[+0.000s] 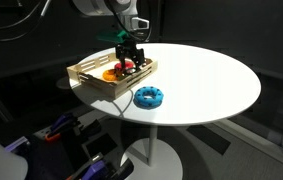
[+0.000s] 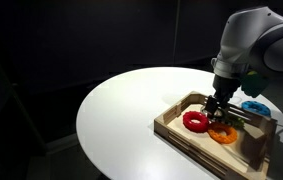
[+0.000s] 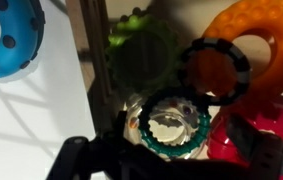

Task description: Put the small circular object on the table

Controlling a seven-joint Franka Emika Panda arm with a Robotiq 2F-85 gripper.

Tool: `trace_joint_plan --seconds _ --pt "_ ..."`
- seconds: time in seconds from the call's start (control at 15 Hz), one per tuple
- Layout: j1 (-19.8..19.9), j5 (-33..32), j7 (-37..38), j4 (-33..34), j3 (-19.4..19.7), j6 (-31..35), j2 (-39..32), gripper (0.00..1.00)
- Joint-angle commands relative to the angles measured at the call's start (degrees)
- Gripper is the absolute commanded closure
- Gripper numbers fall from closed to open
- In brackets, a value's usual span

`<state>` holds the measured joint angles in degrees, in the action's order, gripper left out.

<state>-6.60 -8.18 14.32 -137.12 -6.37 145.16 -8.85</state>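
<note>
Tool (image 3: 171,166) astride small circular object (image 3: 174,122)

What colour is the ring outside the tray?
The ring is bright blue, clearest in an exterior view.

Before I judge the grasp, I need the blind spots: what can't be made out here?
- Gripper: small and dark in both exterior views; dark, partly cut off by bottom edge in wrist view; still, it is open.
- Small green ring: blurred in wrist view; lost behind the gripper in exterior views.
</note>
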Motion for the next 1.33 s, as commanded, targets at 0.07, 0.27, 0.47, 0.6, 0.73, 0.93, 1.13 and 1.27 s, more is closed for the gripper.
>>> trace_joint_plan --seconds 0.07,0.27,0.47,0.6,0.73,0.93,1.13,1.27 --pt "-1.1 -2.0 1.1 1.6 1.4 -0.1 -1.4 0.25" --pt "-1.3 -2.2 1.2 1.9 1.5 -0.1 -1.4 0.42" --pt "-1.6 -2.0 1.2 2.2 1.6 -0.3 -1.0 0.55" --pt "-1.5 -0.7 0.3 2.1 1.2 -0.5 -0.3 0.55" --pt "-1.2 1.2 -1.0 2.3 0.8 -0.7 0.6 0.55" --pt "-0.9 3.0 -1.9 2.8 0.8 -0.8 1.9 0.55" --pt "-0.6 1.9 -0.8 2.8 1.6 -1.8 4.0 0.55" --pt "-0.1 -0.1 0.6 2.3 2.7 -3.4 6.1 0.55"
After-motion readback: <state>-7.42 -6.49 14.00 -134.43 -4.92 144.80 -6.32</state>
